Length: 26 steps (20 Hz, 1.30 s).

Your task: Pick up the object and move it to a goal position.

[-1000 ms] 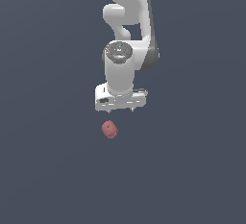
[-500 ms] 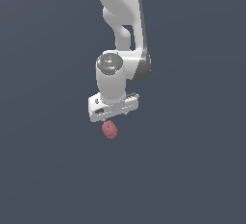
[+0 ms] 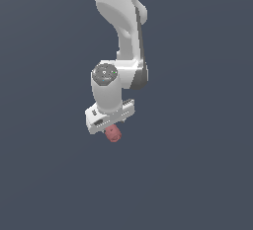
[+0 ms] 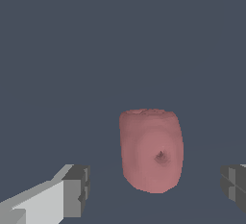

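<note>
A plain dark grey-blue ground filled both views. The gripper (image 4: 153, 194) stood spread wide, its fingers (image 4: 77, 191) flanking but not touching the reddish-pink object (image 4: 152, 150). Outward, the white arm (image 3: 121, 31) rose toward twelve o'clock.

No legible text — none anywhere.

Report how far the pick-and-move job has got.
Done: the gripper is positioned over the pink object, which sits between the two fingers. In hand: the grasp itself; the fingers stand apart with gaps on both sides of the object, so nothing is gripped yet. Left: closing, lifting and carrying it to the goal, which no view shows.
</note>
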### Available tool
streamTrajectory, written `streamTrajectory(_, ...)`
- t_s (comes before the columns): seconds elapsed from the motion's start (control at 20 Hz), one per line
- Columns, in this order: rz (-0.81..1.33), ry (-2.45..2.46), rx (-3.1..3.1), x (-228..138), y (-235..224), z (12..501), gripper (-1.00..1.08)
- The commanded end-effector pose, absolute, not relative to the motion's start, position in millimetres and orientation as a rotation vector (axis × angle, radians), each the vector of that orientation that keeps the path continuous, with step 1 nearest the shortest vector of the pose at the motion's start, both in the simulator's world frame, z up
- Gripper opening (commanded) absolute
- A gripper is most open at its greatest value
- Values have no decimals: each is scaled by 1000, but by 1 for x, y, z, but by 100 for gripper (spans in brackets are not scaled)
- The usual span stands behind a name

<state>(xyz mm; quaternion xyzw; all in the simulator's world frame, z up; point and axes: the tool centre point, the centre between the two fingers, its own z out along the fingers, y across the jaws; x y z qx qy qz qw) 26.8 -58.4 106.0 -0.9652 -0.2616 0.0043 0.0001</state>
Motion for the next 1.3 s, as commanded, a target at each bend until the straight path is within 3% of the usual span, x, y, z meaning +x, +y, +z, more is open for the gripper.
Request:
streamTrajectory(0.0, 7, -869, -3019, 29, -62, 103, 100)
streamTrajectory(0.6, 1, -921, -3004, 31, -66, 94, 100)
streamTrajectory(1.25, 0, -927, -3002, 31, -67, 48, 100)
